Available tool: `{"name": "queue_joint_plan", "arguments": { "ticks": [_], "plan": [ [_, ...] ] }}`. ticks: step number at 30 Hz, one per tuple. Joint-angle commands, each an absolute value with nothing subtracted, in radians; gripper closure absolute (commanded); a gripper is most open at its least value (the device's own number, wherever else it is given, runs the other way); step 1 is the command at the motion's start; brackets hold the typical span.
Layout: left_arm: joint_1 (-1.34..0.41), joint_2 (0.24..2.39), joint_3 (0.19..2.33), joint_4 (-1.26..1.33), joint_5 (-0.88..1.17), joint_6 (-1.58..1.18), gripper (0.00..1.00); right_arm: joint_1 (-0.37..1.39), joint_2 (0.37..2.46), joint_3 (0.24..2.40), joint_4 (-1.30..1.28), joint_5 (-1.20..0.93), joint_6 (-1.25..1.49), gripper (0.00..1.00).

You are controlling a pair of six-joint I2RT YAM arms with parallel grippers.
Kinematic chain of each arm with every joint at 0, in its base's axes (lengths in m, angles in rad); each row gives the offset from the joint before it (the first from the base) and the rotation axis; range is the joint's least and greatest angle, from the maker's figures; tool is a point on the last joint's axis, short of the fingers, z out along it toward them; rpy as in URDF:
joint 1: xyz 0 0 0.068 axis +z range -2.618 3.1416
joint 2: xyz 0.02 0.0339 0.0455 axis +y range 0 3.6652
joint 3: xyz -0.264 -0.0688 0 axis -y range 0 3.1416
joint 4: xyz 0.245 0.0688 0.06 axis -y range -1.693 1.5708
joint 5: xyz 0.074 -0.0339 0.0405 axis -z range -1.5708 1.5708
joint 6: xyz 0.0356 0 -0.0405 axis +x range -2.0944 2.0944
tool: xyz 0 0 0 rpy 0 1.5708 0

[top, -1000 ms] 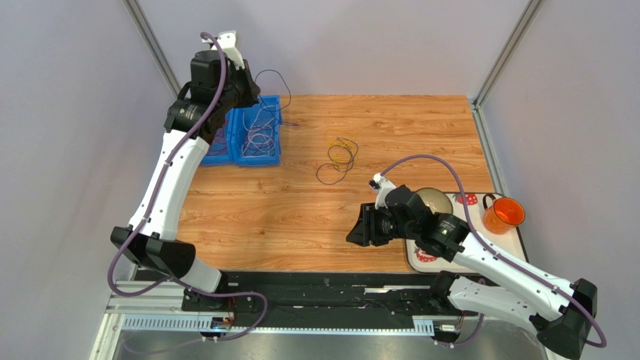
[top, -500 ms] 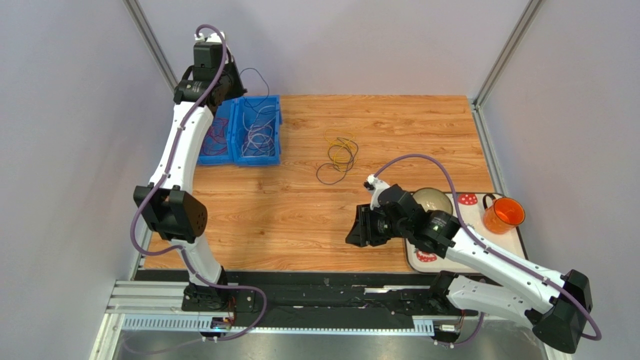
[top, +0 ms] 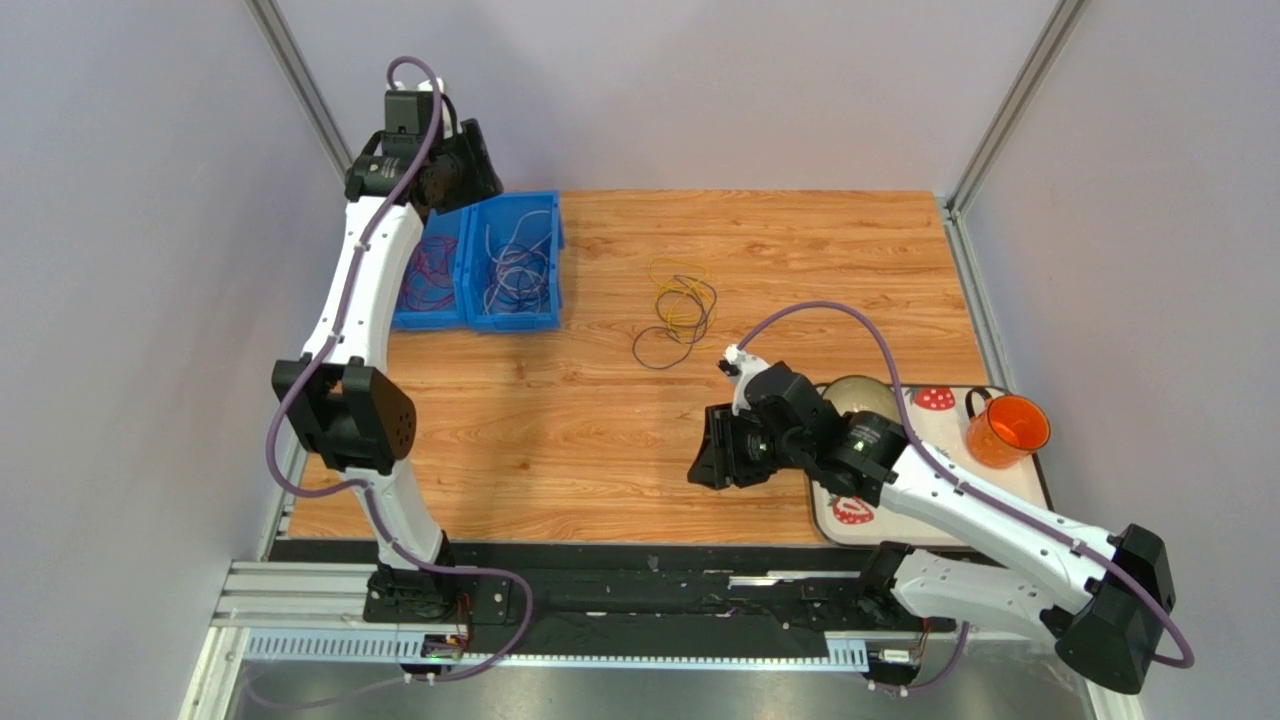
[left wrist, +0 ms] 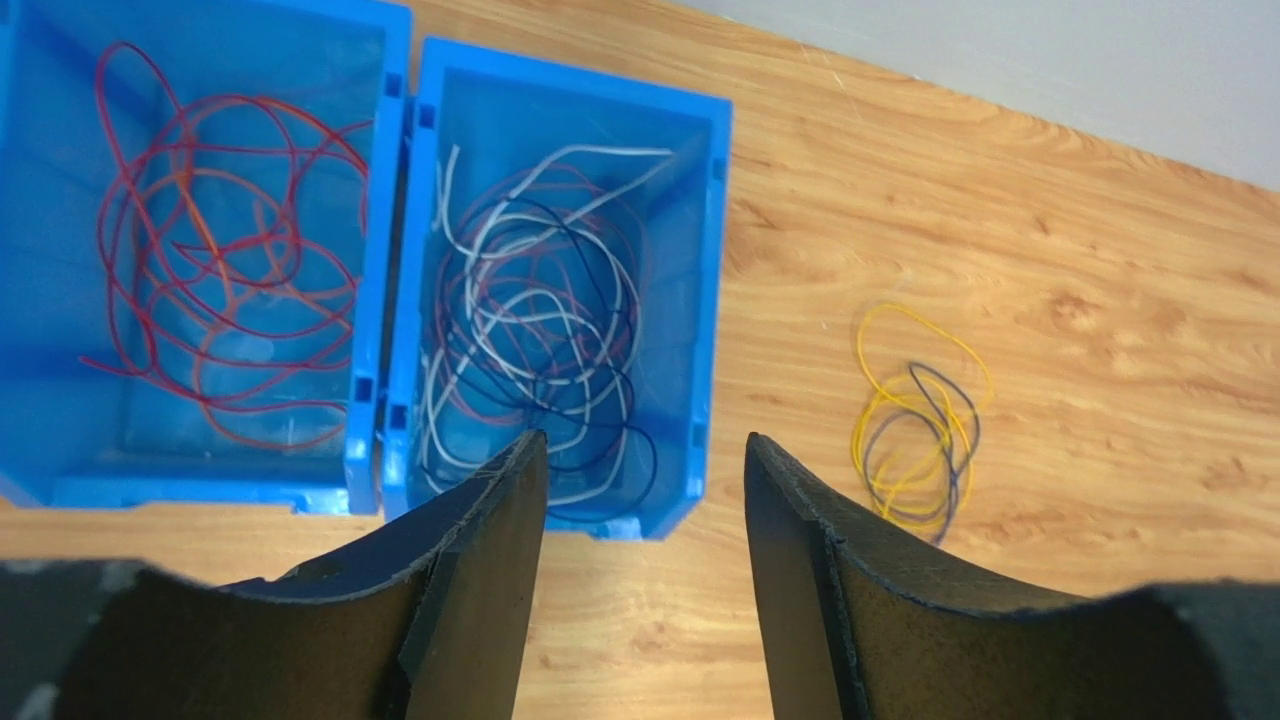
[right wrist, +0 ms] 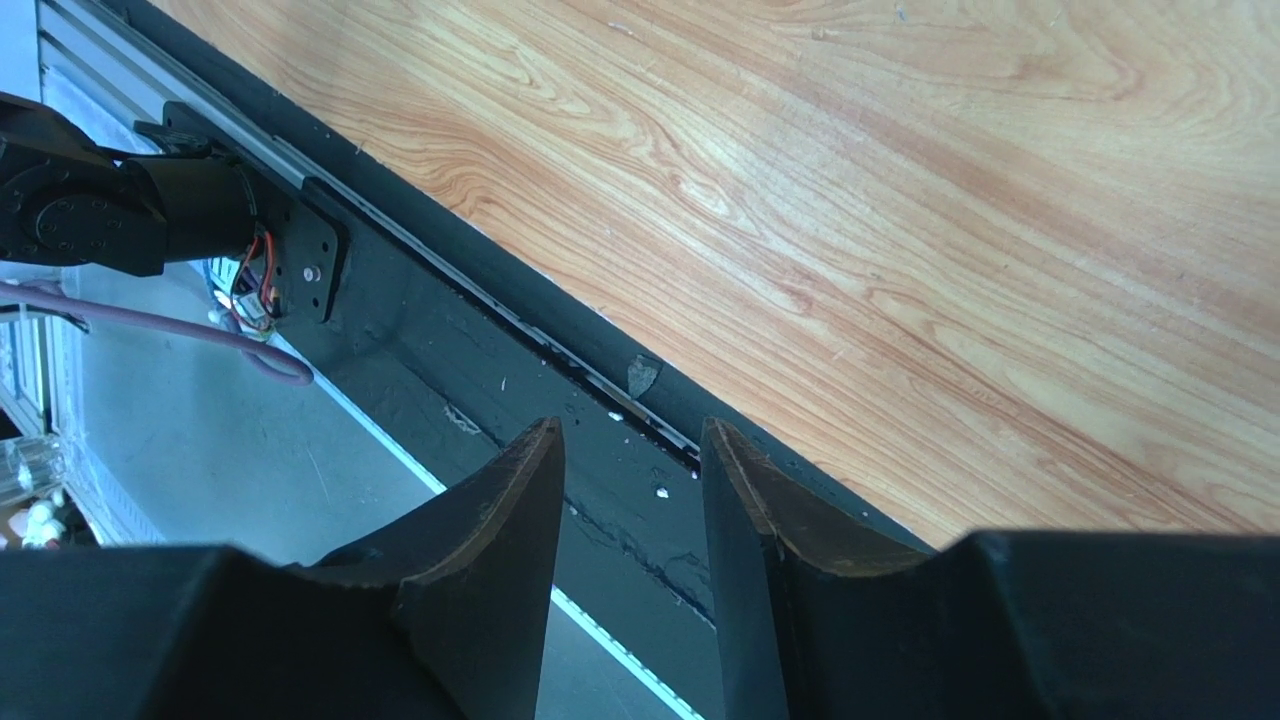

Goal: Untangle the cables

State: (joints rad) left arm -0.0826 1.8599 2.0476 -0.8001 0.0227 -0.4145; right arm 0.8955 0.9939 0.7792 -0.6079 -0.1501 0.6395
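Observation:
A small tangle of yellow and dark cables (top: 675,314) (left wrist: 915,422) lies loose on the wooden table, right of two blue bins. The left bin (left wrist: 30,477) holds red and orange cables (left wrist: 211,255) (top: 428,270). The right bin (left wrist: 571,83) holds white, dark and reddish cables (left wrist: 534,330) (top: 519,255). My left gripper (top: 455,170) (left wrist: 639,443) hangs high over the bins' back edge, open, with nothing between its fingers. My right gripper (top: 715,450) (right wrist: 631,428) hovers open and empty over the table's front edge, well short of the tangle.
At the right edge stands a white tray (top: 1037,483) with a bowl (top: 863,396) and an orange cup (top: 1004,431). A black rail (top: 601,597) (right wrist: 496,360) runs along the table's near edge. Grey walls close in left, right and back.
My left gripper has opened and let go of a dark cable loop it held up; the loop no longer hangs behind the bins. The left arm swung back. The right arm barely shifted.

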Motion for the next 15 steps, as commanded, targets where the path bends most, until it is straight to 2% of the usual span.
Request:
{"name": "queue_joint_plan", "arguments": {
  "ticks": [1, 7, 15],
  "plan": [
    [-0.089, 1.694, 1.932, -0.776, 0.107, -0.443, 0.43, 0.899, 1.032, 0.883, -0.614, -0.054, 0.600, 0.58],
    [-0.204, 1.531, 1.659, -0.686, 0.183, -0.408, 0.51, 0.868, 1.130, 1.043, -0.710, 0.103, 0.561, 0.56],
    [-0.414, 1.505, 1.474, -0.569, 0.149, -0.397, 0.51, 0.795, 1.166, 1.039, -0.707, 0.262, 0.571, 0.48]
  ]
}}
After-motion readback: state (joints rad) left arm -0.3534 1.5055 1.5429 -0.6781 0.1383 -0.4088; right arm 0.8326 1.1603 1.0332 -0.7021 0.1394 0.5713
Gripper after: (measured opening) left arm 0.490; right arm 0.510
